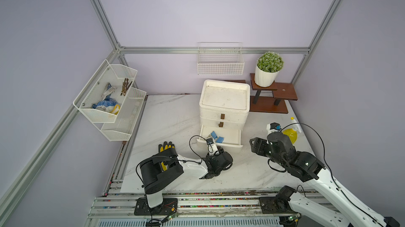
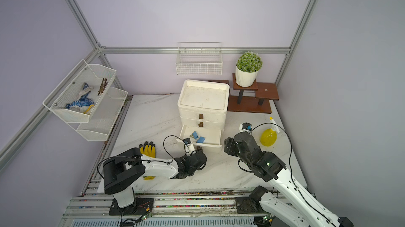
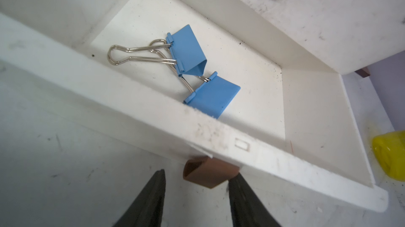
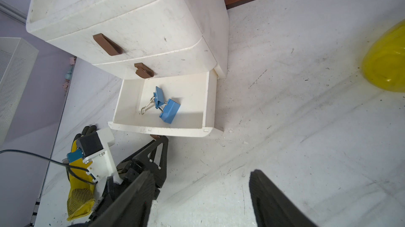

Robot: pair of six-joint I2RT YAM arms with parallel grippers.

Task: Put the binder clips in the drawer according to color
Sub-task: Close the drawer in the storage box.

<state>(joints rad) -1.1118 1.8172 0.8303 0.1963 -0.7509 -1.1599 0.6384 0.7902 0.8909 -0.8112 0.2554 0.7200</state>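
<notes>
The bottom drawer (image 1: 219,143) (image 2: 199,145) of the white drawer unit (image 1: 224,100) stands pulled out. Two blue binder clips (image 1: 217,137) (image 2: 198,137) lie touching on its floor, one (image 3: 188,52) with its wire handles out, one (image 3: 212,98) against the front wall; the right wrist view shows both (image 4: 166,105). My left gripper (image 1: 221,148) (image 3: 199,173) is open at the drawer's brown handle (image 3: 208,172), which sits between the fingers, close to one. My right gripper (image 1: 254,143) (image 4: 200,172) hangs open and empty over bare table to the drawer's right.
The two upper drawers are shut. A yellow spray bottle (image 1: 289,134) stands to the right, and a yellow-and-black glove (image 1: 166,147) lies under my left arm. At the back stands a potted plant (image 1: 268,70) on a wooden stand. Mesh shelves (image 1: 107,96) hang on the left.
</notes>
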